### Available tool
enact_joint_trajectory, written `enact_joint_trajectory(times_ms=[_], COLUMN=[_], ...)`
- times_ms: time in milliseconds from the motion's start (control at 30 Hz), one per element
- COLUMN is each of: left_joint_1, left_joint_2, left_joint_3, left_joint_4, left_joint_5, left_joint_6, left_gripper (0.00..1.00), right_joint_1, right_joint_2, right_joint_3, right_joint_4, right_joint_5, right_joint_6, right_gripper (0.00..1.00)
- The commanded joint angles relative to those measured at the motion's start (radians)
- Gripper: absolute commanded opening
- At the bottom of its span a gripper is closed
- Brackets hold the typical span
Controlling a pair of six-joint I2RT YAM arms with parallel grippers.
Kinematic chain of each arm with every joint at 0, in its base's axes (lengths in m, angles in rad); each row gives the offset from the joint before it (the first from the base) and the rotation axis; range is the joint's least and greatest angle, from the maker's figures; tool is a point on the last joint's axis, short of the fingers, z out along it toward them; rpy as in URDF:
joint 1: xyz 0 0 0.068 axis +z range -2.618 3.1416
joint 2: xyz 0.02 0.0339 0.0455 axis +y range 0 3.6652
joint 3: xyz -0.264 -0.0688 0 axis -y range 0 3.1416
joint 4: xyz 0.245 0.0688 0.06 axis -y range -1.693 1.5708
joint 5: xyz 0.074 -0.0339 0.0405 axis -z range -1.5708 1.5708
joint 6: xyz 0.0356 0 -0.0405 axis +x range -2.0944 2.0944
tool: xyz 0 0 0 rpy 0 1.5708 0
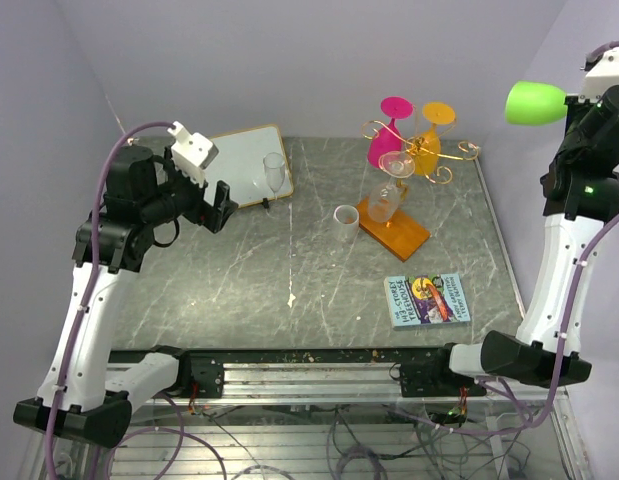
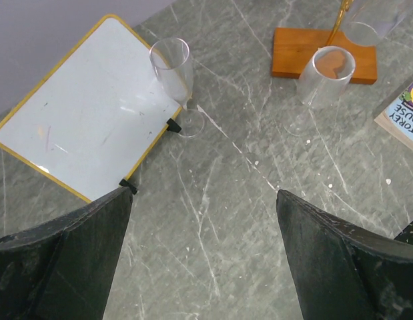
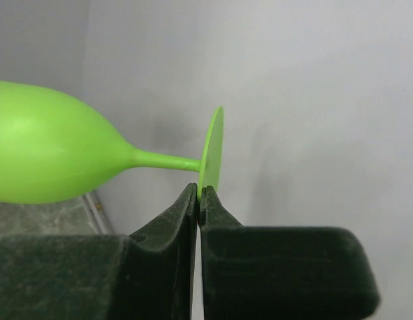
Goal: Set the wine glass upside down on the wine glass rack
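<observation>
Right fingers (image 3: 173,227) pinching wine glass (image 3: 46,153) foot, glass sideways | wine glass rack (image 1: 421,150) well apart from them, hanging not done | left fingers (image 2: 86,253) spread, empty

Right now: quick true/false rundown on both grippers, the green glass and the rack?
1. The right gripper is shut on the foot of the green wine glass. True.
2. The green wine glass hangs on the wine glass rack. False: it is held sideways in the air, away from the rack.
3. The left gripper is open and empty. True.
4. The wine glass rack is bare. False: a pink glass and an orange glass hang on it upside down.
</observation>
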Motion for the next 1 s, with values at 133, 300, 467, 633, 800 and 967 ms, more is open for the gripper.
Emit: enact_joint_trajectory(times_ms=[133, 300, 467, 633, 800, 967], left_joint_1=[0.016, 0.023, 0.022, 0.024, 0.025, 0.025], left_joint_2=[0.012, 0.006, 0.029, 0.029, 0.01, -0.003], left_joint_3=[-0.034, -0.065, -0.081, -0.081, -0.094, -0.095], left_joint_4=[0.066, 0.091, 0.099, 0.102, 0.1, 0.091], left_joint_5=[0.01, 0.028, 0.038, 0.044, 0.043, 0.045], left_joint_6=[0.025, 0.027, 0.02, 0.017, 0.023, 0.027], left_gripper=[1.0, 1.0, 1.0, 1.0, 1.0, 1.0], right_joint_1=[-0.009, -0.006, 0.007, 0.041, 0.082, 0.122], right_joint_2=[0.046, 0.061, 0.063, 0.058, 0.037, 0.003], right_joint_3=[-0.04, -0.08, -0.155, -0.27, -0.379, -0.456], right_joint_4=[0.044, 0.072, 0.14, 0.183, 0.267, 0.323], right_joint_5=[0.146, 0.172, 0.18, 0.144, 0.119, 0.009], right_joint_6=[-0.122, -0.215, -0.342, -0.475, -0.645, -0.758], right_gripper=[0.0, 0.0, 0.0, 0.0, 0.0, 0.0])
